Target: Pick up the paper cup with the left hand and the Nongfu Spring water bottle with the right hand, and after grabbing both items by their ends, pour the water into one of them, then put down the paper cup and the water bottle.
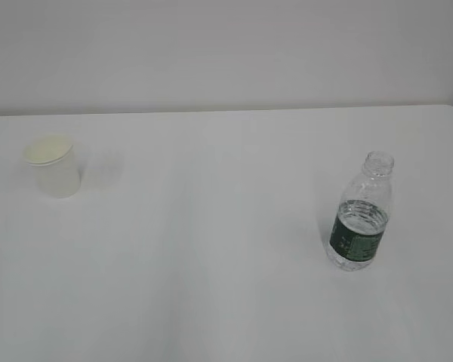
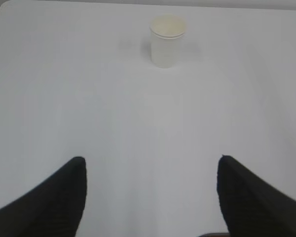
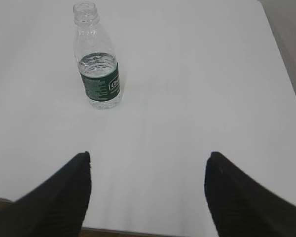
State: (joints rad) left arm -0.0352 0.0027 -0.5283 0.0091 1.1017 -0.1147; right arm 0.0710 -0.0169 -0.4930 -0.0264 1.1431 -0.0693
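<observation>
A small white paper cup (image 1: pixel 54 165) stands upright at the left of the white table, and the left wrist view has the paper cup (image 2: pixel 167 40) far ahead, slightly right of centre. My left gripper (image 2: pixel 151 160) is open, well short of it, with only table between its fingers. The clear Nongfu Spring water bottle (image 1: pixel 360 213) with a dark green label stands upright and capless at the right, water reaching about the label's top. From the right wrist the bottle (image 3: pixel 97 58) sits ahead and to the left. My right gripper (image 3: pixel 149 155) is open and empty. Neither arm shows in the exterior view.
The white table (image 1: pixel 211 249) ends at a pale wall behind. Its rounded right edge (image 3: pixel 282 54) and its near edge (image 3: pixel 113 230) show in the right wrist view, with brown floor beyond. A wide bare stretch lies between cup and bottle.
</observation>
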